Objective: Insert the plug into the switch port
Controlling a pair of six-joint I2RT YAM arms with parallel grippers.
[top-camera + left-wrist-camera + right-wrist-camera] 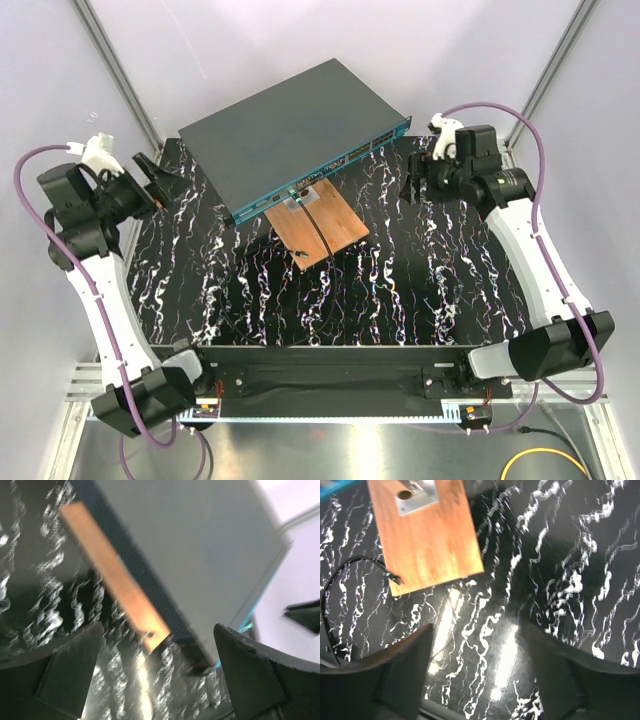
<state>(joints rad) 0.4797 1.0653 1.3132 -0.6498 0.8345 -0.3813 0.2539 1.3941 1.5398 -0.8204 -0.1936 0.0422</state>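
Both my left pincer [157, 626] and right pincer [476, 626] are spread, empty; the flat dark grey metal switch [290, 130] sits upper centre.

Pose, both sides referenced to the switch [290, 130].

Left side: the left arm [95, 290] is based well to the near-left of the switch. Its white link runs up the left flank and the wrist is bent inward. The left gripper [160, 182] sits near the switch's left corner, apart from it and pointing toward it. Jaws are spread wide with nothing between them. In the wrist view both fingers [70, 675] are bare.

Right side: the right arm [540, 260] is based well to the near-right of the switch, and its link runs up the right flank. The right gripper [418, 185] hangs just off the switch's right corner, tips down and not touching. Jaws stand apart and empty, and its fingers [395, 675] are bare.
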